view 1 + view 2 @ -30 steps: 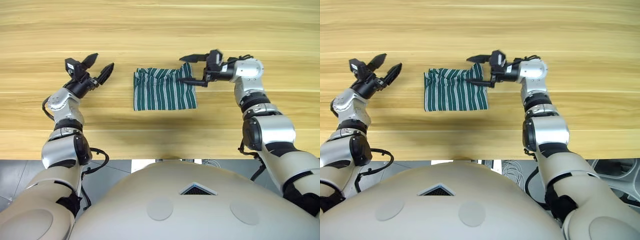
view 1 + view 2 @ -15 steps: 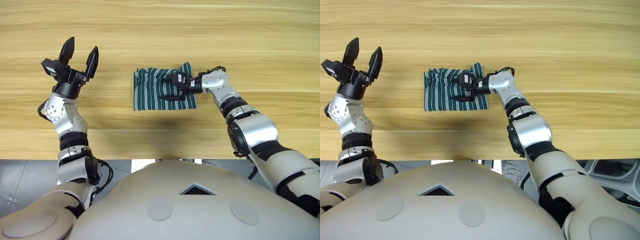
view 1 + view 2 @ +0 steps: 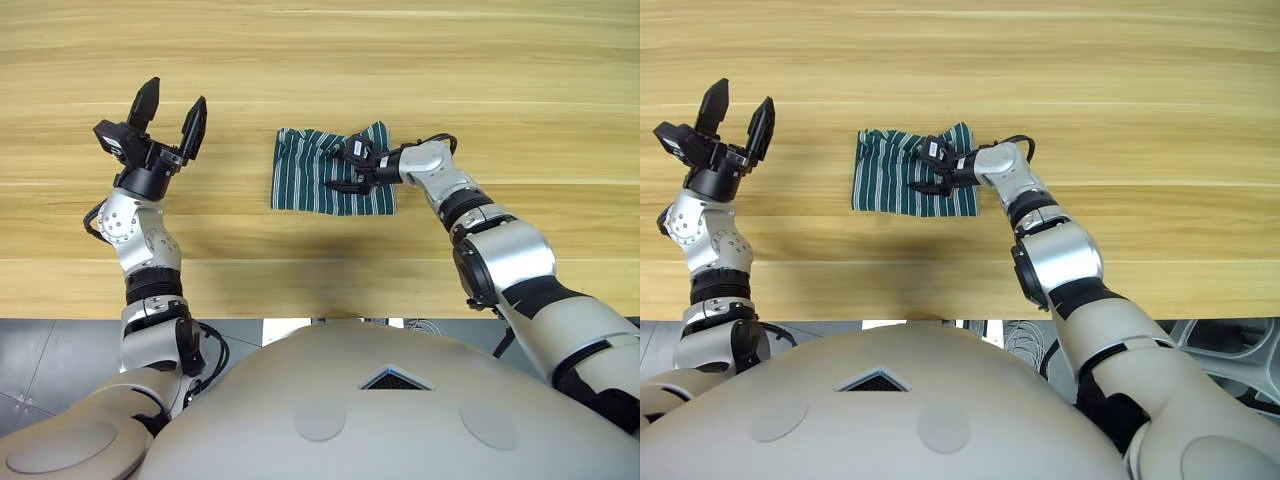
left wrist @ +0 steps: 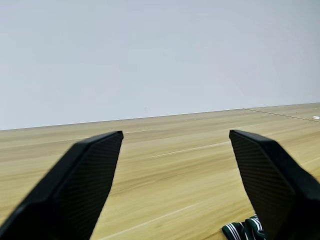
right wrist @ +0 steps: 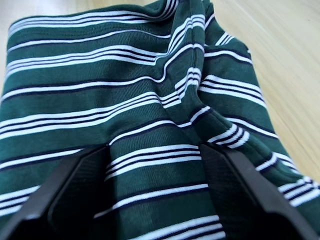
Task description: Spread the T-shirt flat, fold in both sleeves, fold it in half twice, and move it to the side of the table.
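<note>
The shirt (image 3: pixel 310 182) looks fully folded and only needs moving to the table's (image 3: pixel 420 60) side; the right claw (image 3: pixel 347 168) rests spread on it, and the left claw (image 3: pixel 172 102) is raised, gaping.

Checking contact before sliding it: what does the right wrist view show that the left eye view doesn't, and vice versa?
Right wrist, not left eye: a raised cloth crease between the fingers of the right gripper. Left eye, not right wrist: the left gripper, open, off to the left of the folded T-shirt. Both: the T-shirt with the right gripper on it.
</note>
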Available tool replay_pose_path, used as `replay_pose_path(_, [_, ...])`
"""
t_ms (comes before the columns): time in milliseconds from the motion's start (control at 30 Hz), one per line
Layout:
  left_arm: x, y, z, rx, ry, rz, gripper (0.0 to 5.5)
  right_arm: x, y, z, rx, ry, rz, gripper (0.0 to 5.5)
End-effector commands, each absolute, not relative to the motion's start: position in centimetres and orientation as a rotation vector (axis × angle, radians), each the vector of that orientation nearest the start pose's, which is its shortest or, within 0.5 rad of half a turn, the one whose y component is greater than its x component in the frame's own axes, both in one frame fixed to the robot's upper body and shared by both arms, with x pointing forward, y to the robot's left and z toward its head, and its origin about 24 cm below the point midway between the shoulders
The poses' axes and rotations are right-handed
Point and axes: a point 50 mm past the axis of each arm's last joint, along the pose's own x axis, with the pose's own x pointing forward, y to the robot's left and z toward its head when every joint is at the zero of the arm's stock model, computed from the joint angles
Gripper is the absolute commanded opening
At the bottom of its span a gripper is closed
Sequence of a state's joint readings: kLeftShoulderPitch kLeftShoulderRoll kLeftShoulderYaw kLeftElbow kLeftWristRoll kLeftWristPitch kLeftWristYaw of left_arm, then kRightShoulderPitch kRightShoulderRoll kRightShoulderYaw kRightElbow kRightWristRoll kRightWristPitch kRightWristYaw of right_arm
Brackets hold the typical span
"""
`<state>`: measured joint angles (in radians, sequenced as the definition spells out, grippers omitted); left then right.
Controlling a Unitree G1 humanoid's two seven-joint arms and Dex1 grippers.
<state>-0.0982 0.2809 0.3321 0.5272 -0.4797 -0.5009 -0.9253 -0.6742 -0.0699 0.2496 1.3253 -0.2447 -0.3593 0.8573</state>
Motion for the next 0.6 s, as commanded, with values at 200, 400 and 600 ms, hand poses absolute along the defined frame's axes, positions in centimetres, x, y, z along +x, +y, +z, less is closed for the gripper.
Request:
replay_pose_path(200, [22.1,25.6,4.1,-0.038,-0.333,-0.389,3.83,30.5,-21.7,-4.4,-0.360,0.660,0.329,3.34])
replay_pose_path(400, [21.2,24.8,5.3,-0.037,-0.388,-0.374,3.83,27.5,-31.3,-3.6,-0.346,0.701,-0.226,3.34])
replay_pose_path(600, [21.5,23.8,5.4,-0.055,-0.402,-0.381,3.83,27.1,-33.3,-2.7,-0.313,0.642,-0.397,3.34])
